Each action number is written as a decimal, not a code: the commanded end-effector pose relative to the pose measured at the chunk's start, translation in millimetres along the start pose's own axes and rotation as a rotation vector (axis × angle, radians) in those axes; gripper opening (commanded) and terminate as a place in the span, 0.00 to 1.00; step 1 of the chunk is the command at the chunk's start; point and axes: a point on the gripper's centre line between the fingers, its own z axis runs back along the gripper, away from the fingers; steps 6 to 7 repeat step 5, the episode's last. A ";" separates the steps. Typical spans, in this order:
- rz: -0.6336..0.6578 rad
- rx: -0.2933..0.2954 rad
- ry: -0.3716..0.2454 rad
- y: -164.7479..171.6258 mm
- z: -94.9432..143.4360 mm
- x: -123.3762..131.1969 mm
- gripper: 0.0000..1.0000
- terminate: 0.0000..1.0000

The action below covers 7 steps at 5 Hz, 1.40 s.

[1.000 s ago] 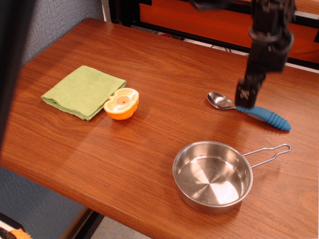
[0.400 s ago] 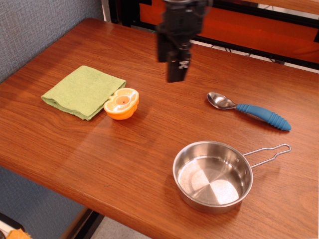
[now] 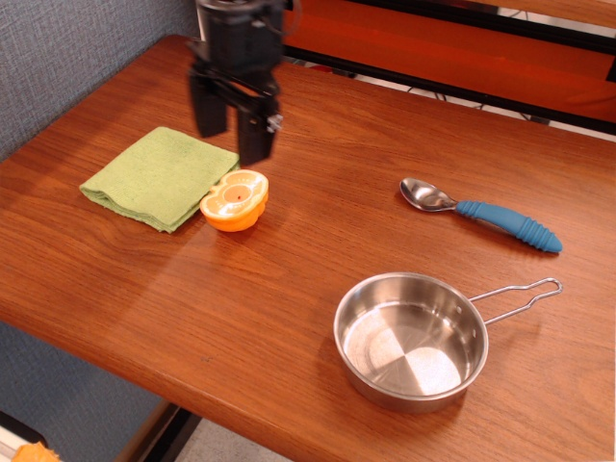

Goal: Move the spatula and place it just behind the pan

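The gripper is shifted leftward from mid-table, now positioned above the green cloth and orange toy, jaws spread and empty. The spatula is left unmoved behind the pan, apart from it.

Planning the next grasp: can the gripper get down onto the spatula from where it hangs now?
No. The gripper hangs open over the green cloth, far from the spatula, which lies uncovered on the table, apart from the pan.
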 end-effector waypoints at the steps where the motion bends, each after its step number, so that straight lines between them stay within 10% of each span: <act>1: 0.280 0.016 -0.006 -11.3 14.1 -51.1 1.00 0.00; 4: 0.376 0.007 -0.019 2.0 5.7 -102.9 1.00 0.00; 5: 0.376 0.007 -0.019 2.0 5.7 -102.9 1.00 1.00; 7: 0.376 0.007 -0.019 2.0 5.7 -102.9 1.00 1.00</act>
